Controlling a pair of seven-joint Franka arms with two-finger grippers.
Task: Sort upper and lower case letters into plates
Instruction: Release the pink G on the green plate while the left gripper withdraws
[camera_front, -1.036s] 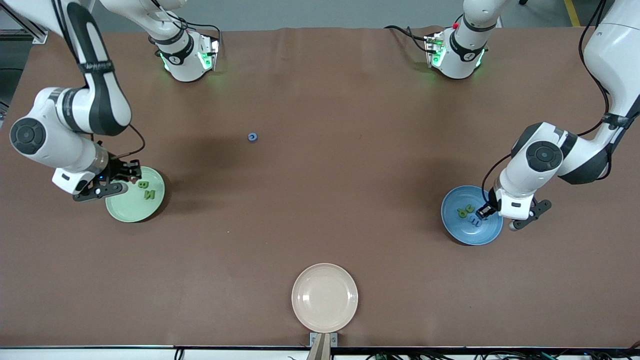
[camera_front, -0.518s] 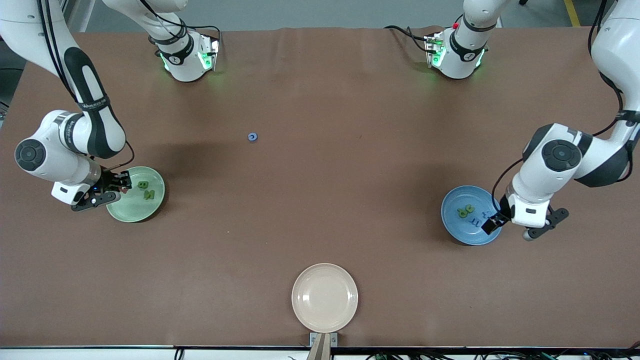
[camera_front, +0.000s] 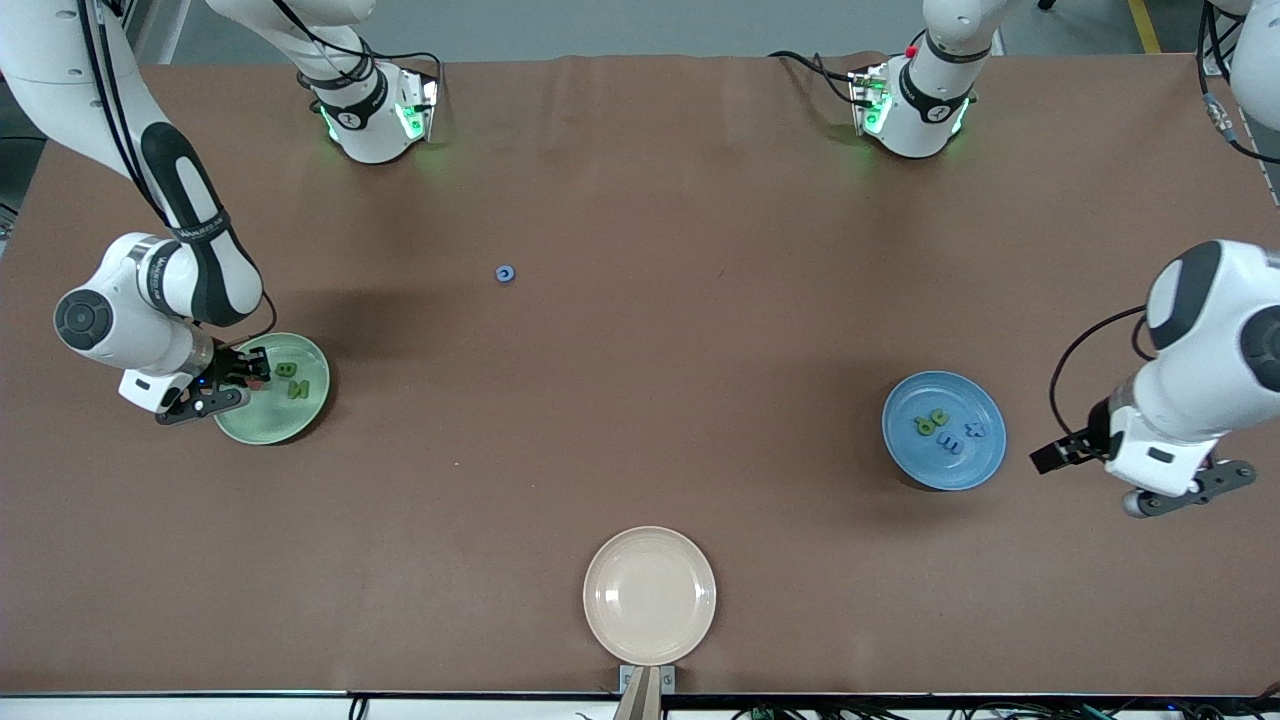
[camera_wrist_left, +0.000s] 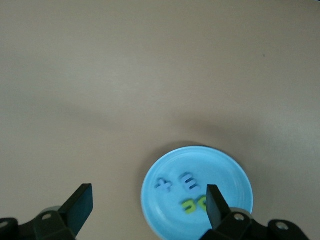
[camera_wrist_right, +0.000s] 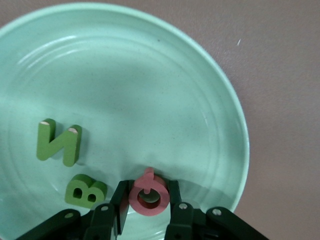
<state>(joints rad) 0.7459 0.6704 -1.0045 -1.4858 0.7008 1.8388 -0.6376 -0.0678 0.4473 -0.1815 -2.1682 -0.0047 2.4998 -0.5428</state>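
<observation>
Brown surface with three plates. Cream plate at lower centre of the front view. Mint green plate at left centre of the frame holds a green N and a green B. Blue plate at right centre holds two green letters and two blue letters. Right hand, at the left of the frame, sits over the mint green plate's edge, clamped on a red letter. Left hand, at the right of the frame, hangs empty over the bare surface beside the blue plate, jaws spread wide. One small blue letter lies alone above centre.
</observation>
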